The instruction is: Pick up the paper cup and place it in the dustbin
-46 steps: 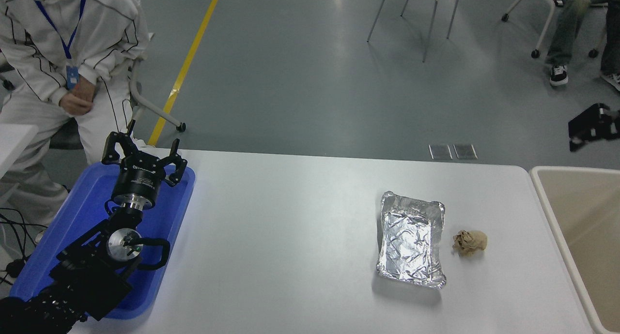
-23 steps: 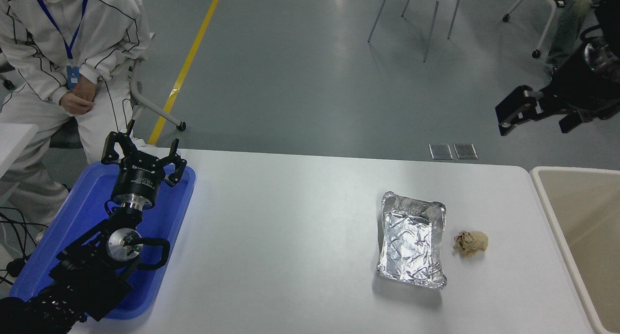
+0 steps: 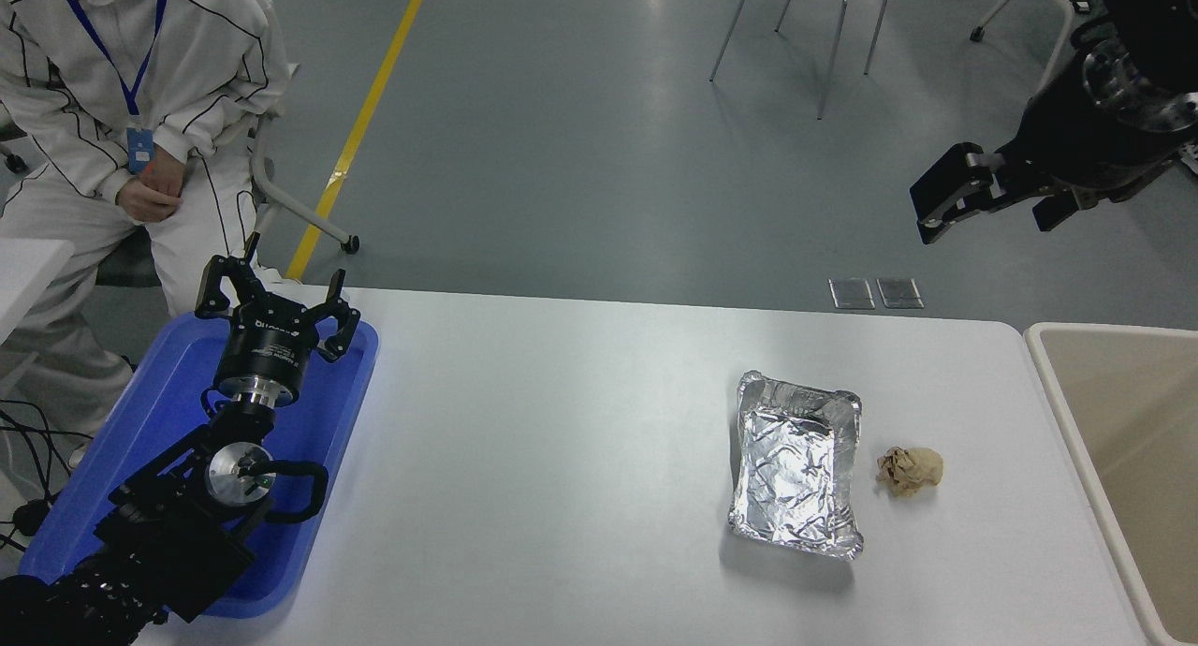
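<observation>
No paper cup shows anywhere in the head view. The dustbin [image 3: 1114, 329], large and beige with a thick cream rim, stands off the table's right end, and what I see of its inside is bare. My right gripper [image 3: 998, 204] hangs high in the air beyond the table's far right corner, left of and above the dustbin, open with nothing between its fingers. My left gripper [image 3: 277, 298] is parked open over the blue tray at the lower left.
A crinkled foil tray [image 3: 796, 463] lies right of the table's middle, with a crumpled brown paper ball [image 3: 908, 469] just to its right. A blue plastic tray [image 3: 150, 421] lies under the left arm. A person in white sits at the far left. Chairs stand beyond the table.
My right gripper has come in from the right edge and moved up and to the left, high above the floor beyond the table. Nothing else has moved.
</observation>
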`<state>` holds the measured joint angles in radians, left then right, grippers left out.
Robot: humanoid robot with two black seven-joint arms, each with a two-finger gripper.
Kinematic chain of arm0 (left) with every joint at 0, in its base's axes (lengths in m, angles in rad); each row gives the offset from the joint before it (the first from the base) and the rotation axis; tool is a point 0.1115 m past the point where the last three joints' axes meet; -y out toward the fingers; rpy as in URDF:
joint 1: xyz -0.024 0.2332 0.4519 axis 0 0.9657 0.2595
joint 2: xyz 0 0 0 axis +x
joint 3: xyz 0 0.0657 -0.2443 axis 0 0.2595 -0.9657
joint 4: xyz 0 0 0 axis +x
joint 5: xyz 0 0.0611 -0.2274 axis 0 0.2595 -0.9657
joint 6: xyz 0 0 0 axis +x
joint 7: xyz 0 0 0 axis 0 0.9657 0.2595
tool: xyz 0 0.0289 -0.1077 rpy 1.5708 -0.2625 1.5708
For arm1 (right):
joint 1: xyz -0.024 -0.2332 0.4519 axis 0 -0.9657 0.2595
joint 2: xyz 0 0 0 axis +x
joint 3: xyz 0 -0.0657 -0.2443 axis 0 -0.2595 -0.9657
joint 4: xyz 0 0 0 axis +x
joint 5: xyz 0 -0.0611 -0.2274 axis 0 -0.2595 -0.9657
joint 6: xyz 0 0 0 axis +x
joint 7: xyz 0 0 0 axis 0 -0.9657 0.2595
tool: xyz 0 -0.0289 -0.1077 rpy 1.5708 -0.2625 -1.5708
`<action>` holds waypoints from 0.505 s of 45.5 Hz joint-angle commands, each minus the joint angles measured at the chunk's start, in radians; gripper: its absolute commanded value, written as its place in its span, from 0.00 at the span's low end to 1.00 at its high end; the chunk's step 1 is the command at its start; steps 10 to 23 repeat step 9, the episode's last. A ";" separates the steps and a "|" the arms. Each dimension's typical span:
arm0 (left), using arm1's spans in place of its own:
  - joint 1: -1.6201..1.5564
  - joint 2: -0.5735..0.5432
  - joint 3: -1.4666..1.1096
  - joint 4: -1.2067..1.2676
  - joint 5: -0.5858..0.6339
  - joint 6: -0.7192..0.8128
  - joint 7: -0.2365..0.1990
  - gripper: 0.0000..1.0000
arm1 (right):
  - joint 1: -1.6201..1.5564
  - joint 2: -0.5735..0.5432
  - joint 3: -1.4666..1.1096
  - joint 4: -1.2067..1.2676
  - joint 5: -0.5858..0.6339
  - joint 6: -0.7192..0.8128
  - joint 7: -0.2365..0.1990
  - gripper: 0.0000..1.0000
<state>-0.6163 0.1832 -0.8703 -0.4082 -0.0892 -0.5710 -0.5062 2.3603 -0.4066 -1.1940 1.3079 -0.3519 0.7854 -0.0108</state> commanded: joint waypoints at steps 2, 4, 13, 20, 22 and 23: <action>0.000 -0.001 0.001 0.000 0.000 -0.001 0.000 1.00 | 0.004 0.006 -0.006 0.001 0.002 0.000 0.000 1.00; 0.000 0.001 0.001 -0.001 0.000 -0.001 0.000 1.00 | 0.005 0.006 -0.006 0.001 0.002 0.000 0.000 1.00; 0.000 0.001 0.001 0.000 0.000 -0.001 0.000 1.00 | 0.014 0.005 -0.007 0.001 0.004 0.000 0.000 1.00; 0.000 0.001 0.001 0.000 0.000 -0.001 0.000 1.00 | 0.014 0.005 -0.007 0.001 0.004 0.000 0.000 1.00; 0.000 0.001 0.001 0.000 0.000 -0.001 0.000 1.00 | 0.014 0.005 -0.007 0.001 0.004 0.000 0.000 1.00; 0.000 0.001 0.001 0.000 0.000 -0.001 0.000 1.00 | 0.014 0.005 -0.007 0.001 0.004 0.000 0.000 1.00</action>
